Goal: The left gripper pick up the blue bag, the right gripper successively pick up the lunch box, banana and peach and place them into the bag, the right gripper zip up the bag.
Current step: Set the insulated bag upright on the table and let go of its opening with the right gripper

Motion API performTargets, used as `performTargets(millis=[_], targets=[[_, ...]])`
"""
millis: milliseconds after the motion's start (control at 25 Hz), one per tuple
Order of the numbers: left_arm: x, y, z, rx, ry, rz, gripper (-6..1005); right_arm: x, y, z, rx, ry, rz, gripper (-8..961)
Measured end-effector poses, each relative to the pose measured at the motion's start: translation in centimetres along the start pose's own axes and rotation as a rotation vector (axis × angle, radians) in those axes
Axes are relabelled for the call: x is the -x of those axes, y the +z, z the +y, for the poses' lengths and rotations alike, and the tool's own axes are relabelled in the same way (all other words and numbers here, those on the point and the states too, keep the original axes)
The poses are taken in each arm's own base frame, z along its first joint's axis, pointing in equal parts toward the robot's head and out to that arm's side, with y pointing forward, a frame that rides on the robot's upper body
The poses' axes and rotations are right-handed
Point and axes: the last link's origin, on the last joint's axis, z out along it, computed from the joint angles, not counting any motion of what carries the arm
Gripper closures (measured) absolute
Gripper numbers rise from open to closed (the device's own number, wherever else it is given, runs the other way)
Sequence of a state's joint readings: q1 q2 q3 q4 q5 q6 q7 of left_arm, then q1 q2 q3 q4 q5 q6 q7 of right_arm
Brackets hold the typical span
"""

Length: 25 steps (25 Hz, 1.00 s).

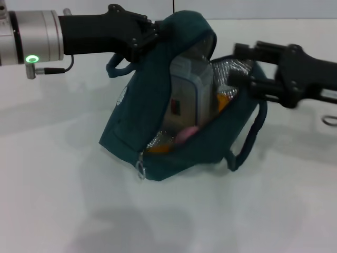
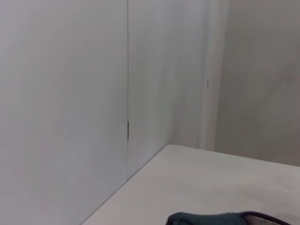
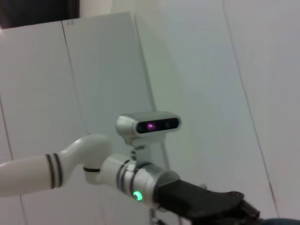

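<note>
Centre frame, the bag (image 1: 158,132) sits open on the table (image 1: 63,200), the lunch box (image 1: 189,95) upright inside. The left gripper (image 1: 150,31) clenches its top edge. The right gripper (image 1: 242,66) is at the bag's right rim; its jaws are open.

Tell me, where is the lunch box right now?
In the head view, the grey lunch box stands upright inside the open blue bag, mid-table, between the left gripper holding the bag's top and the right gripper at its opening.
</note>
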<state>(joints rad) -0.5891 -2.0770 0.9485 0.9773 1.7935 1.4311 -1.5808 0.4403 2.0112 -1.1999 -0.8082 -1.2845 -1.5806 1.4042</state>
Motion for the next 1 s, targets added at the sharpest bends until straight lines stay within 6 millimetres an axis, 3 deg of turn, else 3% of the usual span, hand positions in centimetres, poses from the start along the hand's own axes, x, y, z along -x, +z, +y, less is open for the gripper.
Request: performTargets(millis=[120, 320, 560, 1000], targets=[[0.1, 0.0, 0.0, 0.0, -0.002, -0.002, 956, -0.4, -1.7, 1.2, 0.044, 0.009, 0.012, 346], [0.1, 0.1, 0.1, 0.002, -0.004, -0.003, 956, -3.1, -4.1, 3.7, 0.147, 0.071, 0.149, 335], [0.2, 0.1, 0.1, 0.002, -0.008, -0.005, 956, -6.5, -4.0, 3.7, 0.089, 0.15, 0.315, 349], [0.2, 0.3, 0.2, 0.005, -0.007, -0.003, 956, -7.3, -1.8, 1.6, 0.024, 0.14, 0.373, 412]])
